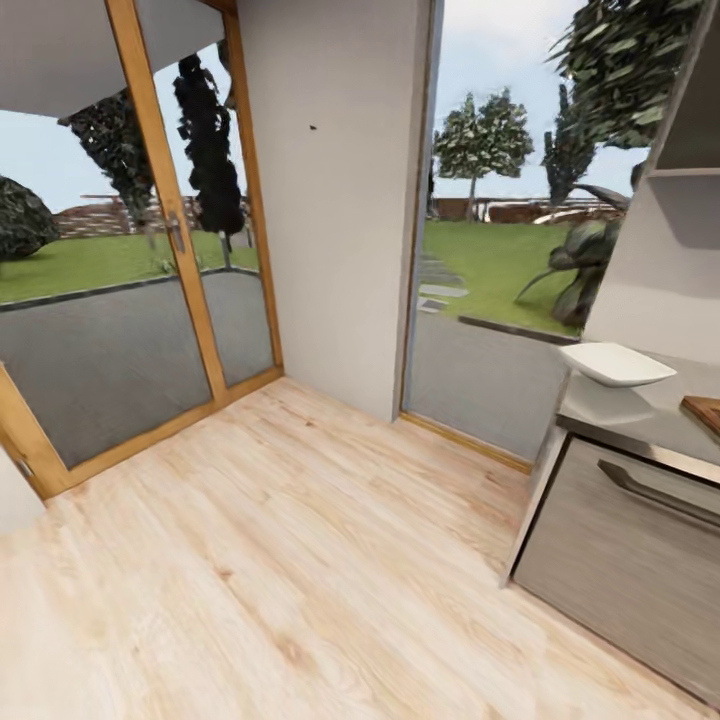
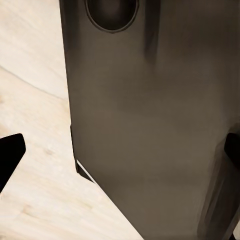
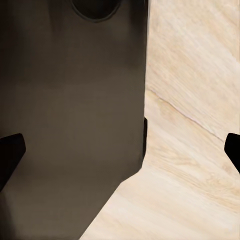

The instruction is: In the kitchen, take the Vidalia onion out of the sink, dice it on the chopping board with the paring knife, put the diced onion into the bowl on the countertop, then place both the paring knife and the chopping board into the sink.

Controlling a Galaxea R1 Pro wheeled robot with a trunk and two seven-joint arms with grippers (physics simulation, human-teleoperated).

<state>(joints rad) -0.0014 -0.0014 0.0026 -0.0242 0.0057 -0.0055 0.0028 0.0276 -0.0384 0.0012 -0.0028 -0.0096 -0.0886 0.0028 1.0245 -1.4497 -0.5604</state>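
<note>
A room corner with a pale wooden floor (image 1: pixel 260 560), a wood-framed glass door (image 1: pixel 130 300) and a window onto a lawn. At the right edge, the grey countertop (image 1: pixel 640 415) holds the white bowl (image 1: pixel 617 364); beside it a brown corner, probably the chopping board (image 1: pixel 706 410), pokes in. A dark cabinet front (image 1: pixel 620 560) sits below. The left gripper (image 2: pixel 120 152) and right gripper (image 3: pixel 120 152) hang empty, fingers spread wide, over the robot's dark body (image 2: pixel 150 125) and floor.

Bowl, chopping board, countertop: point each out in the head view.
bowl (image 1: pixel 617 364): head view, on its white inner face.
chopping board (image 1: pixel 706 410): head view, on the brown corner at the picture's right edge.
countertop (image 1: pixel 620 410): head view, on bare grey top below the bowl.
</note>
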